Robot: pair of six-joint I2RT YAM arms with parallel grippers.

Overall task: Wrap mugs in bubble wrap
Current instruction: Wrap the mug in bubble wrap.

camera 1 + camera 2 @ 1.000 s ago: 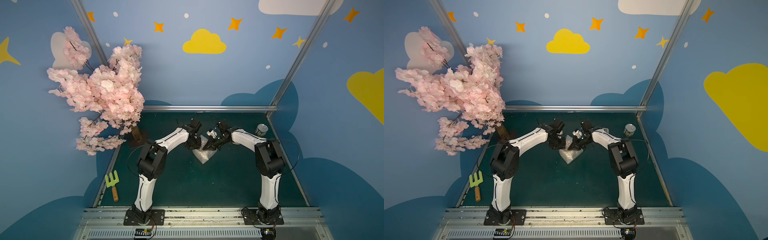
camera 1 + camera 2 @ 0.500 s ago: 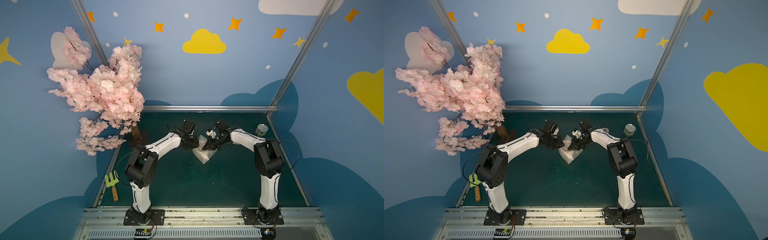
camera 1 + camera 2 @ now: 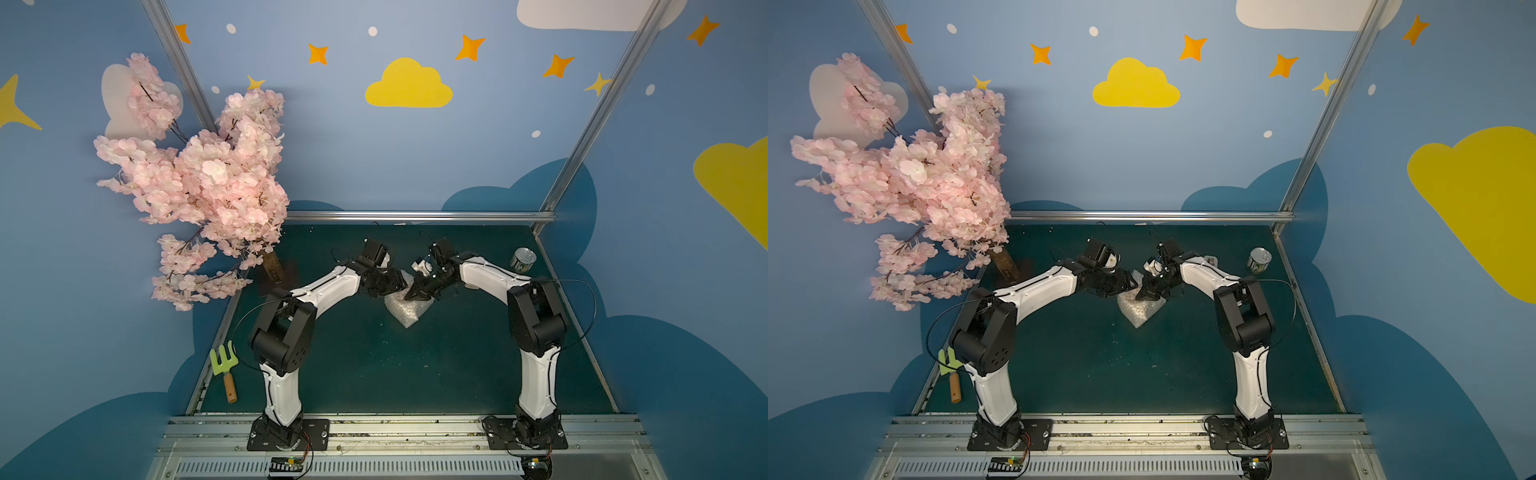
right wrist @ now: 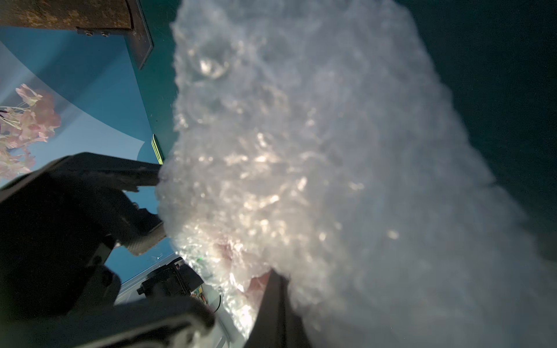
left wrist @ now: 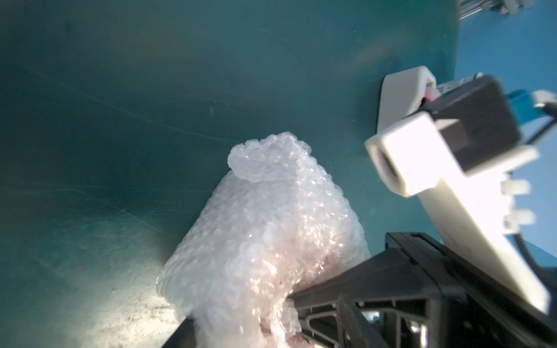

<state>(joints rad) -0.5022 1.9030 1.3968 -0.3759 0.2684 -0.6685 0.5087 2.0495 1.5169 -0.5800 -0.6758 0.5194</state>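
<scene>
The bubble wrap (image 3: 408, 311) (image 3: 1139, 311) lies as a bunched whitish bundle on the green table, between my two grippers. The mug is hidden inside it; only a pink tint shows through the wrap (image 5: 265, 229). My left gripper (image 3: 400, 284) (image 3: 1131, 286) is at the bundle's far-left edge. Its two fingers (image 4: 141, 178) stand apart, their tips against the plastic. My right gripper (image 3: 412, 296) (image 3: 1142, 296) (image 4: 275, 301) comes in from the right. It is shut on a fold of the bubble wrap (image 4: 301, 150) at the top of the bundle.
A silver can (image 3: 523, 259) (image 3: 1259, 260) stands at the back right. A green garden fork (image 3: 224, 366) lies at the table's left edge. A pink blossom tree (image 3: 199, 187) overhangs the back left corner, its trunk base (image 3: 272, 266) on the table. A metal rail (image 3: 415, 216) closes the back.
My left gripper's fingers have spread apart at the wrap, and its elbow has swung out to the left and lower. The right arm and the bundle have barely moved.
</scene>
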